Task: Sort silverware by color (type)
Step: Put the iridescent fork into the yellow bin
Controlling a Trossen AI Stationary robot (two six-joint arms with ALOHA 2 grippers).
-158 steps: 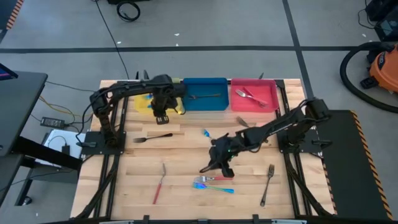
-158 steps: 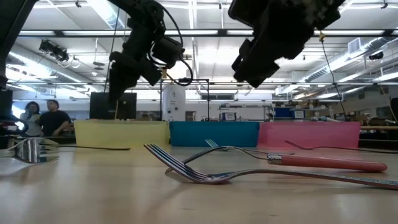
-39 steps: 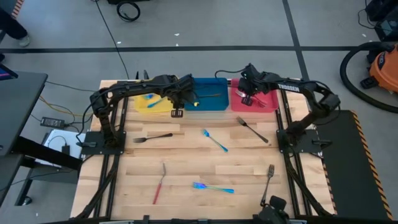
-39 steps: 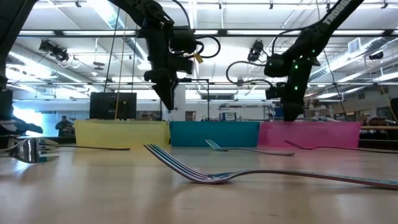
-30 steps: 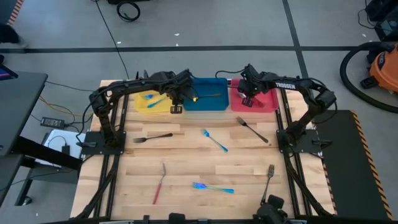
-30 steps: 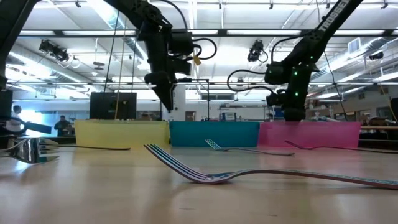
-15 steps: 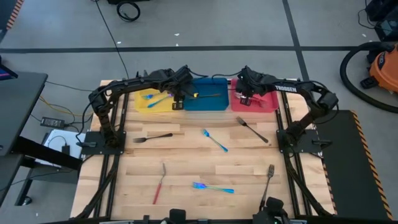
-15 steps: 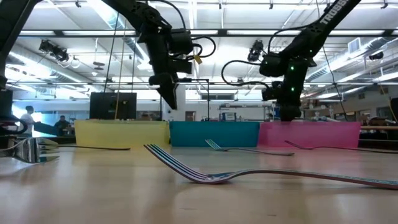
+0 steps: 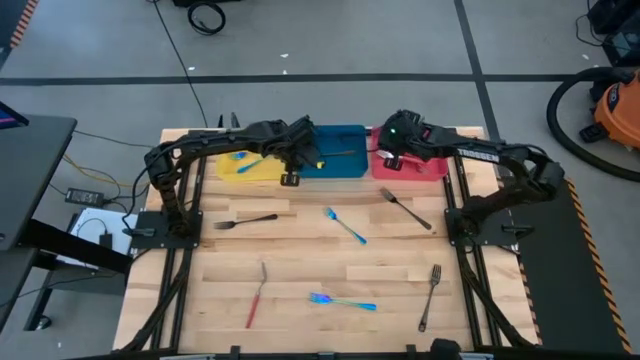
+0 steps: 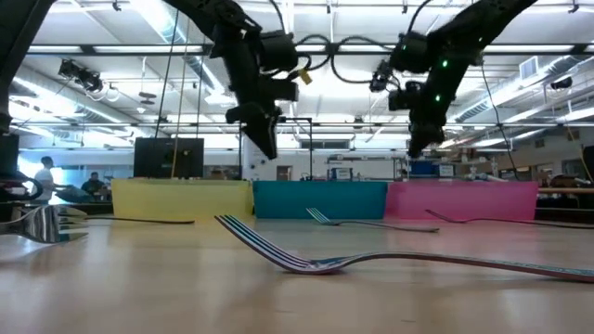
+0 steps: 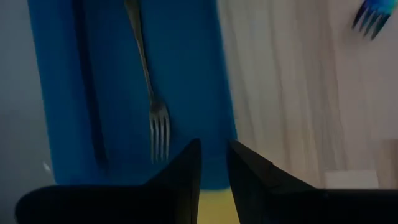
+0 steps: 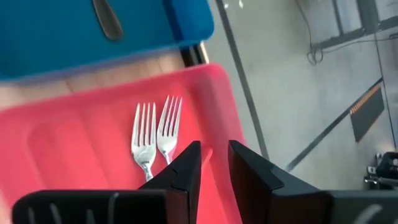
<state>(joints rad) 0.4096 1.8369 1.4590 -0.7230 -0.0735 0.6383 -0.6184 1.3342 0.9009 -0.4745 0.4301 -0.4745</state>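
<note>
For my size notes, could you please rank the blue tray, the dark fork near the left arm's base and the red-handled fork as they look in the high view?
1. blue tray: clearly largest.
2-3. red-handled fork and dark fork: look alike, unranked.

A robotics lab in a large industrial hall

Two arms are bolted to a slatted wooden table (image 9: 300,250) on a grey concrete floor (image 9: 330,40) marked with dark tape lines; cables (image 9: 207,16) trail across it, and an orange shop vacuum (image 9: 612,110) stands at the far right. Seen from table height, the room behind runs deep under an open ceiling of beams and strip lights (image 10: 139,19), with a monitor (image 10: 169,158), a white tank (image 10: 259,152) and cluttered workbenches (image 10: 464,170) beyond. People (image 10: 44,176) stand at the far left.
</note>
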